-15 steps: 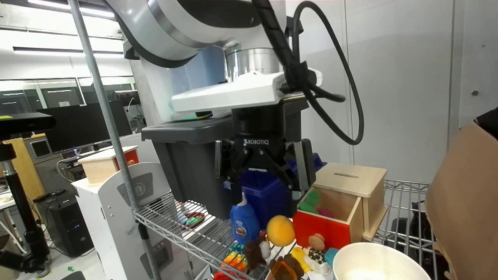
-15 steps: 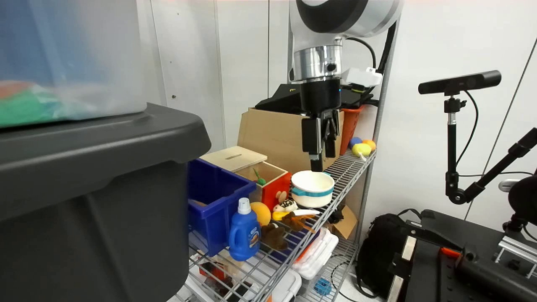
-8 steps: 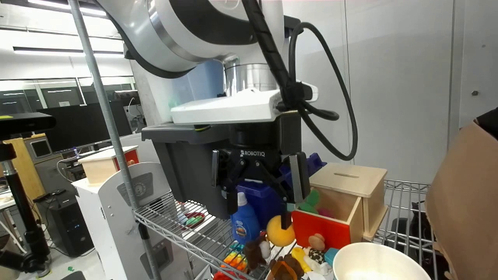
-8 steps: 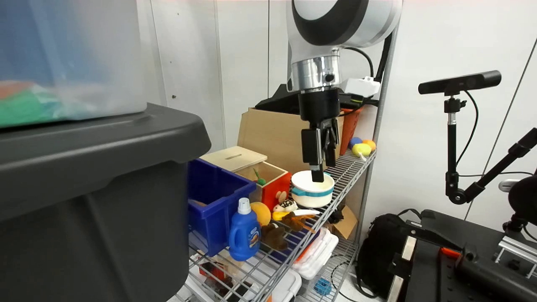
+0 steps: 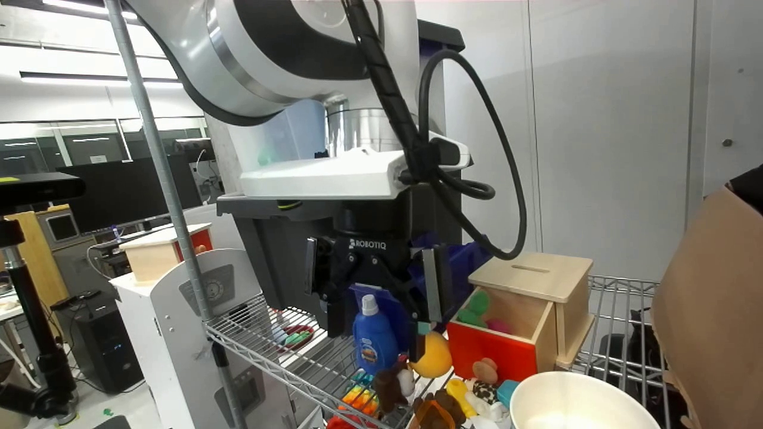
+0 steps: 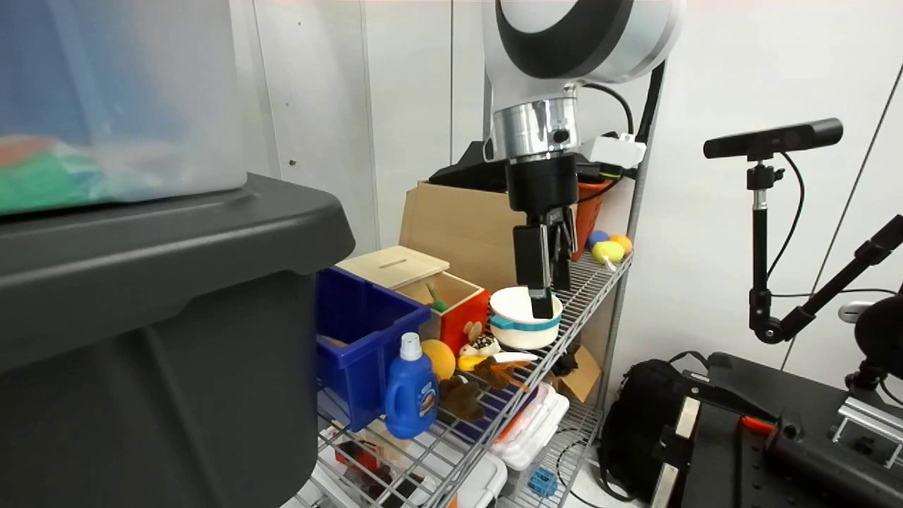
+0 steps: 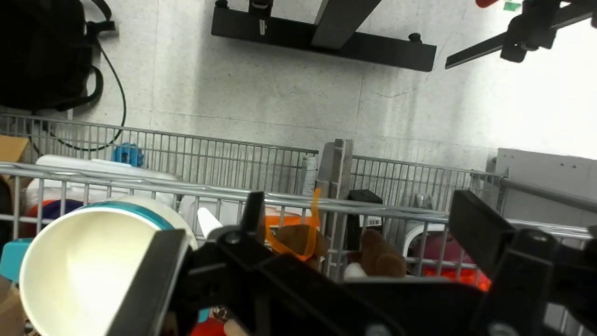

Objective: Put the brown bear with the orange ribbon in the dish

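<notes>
Wire shelf point(image 5: 268, 361) carrying dish point(image 5: 575, 402), orange-ribboned bear point(image 5: 447, 409), blue bin point(image 6: 363, 388), bottle point(image 6: 411, 396).

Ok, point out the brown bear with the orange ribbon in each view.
In an exterior view: bear at bottom edge, left of dish.
In an exterior view: bear just right of centre, below dish.
In the wrist view: bear below centre, right of dish.
Shared landmark: the dish.

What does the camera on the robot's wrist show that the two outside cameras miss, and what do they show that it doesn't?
Only the wrist view shows the long black bar on the floor. Only the exterior views show the robot's white arm, the blue bottle, the blue bin and the yellow-orange ball. All share the gripper, the wire shelf, the cream dish and the brown bear with the orange ribbon.
</notes>
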